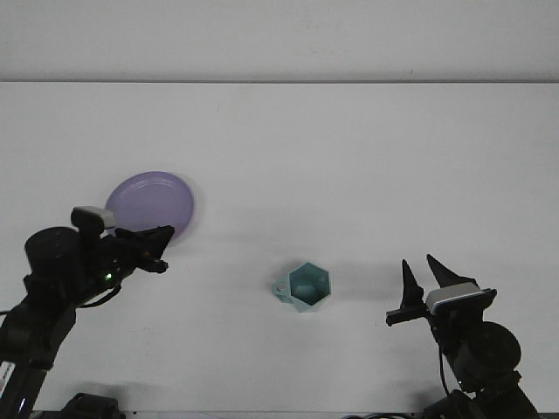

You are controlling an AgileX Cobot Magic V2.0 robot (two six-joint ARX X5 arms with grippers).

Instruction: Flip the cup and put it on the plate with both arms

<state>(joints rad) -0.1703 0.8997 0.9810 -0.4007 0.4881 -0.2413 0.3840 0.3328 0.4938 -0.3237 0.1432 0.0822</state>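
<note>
A teal faceted cup (305,286) stands upright on the white table (349,157), mouth up, with its handle to the left. A lilac plate (150,208) lies at the left. My left gripper (161,238) points right, just in front of the plate's lower right rim; its fingers look nearly together. My right gripper (424,275) is low at the right, well clear of the cup, its two dark fingers spread apart and pointing up. Nothing is held by either gripper.
The table's far edge meets a pale wall (279,39) at the top. Both arm bases sit at the near edge, left (44,297) and right (476,353).
</note>
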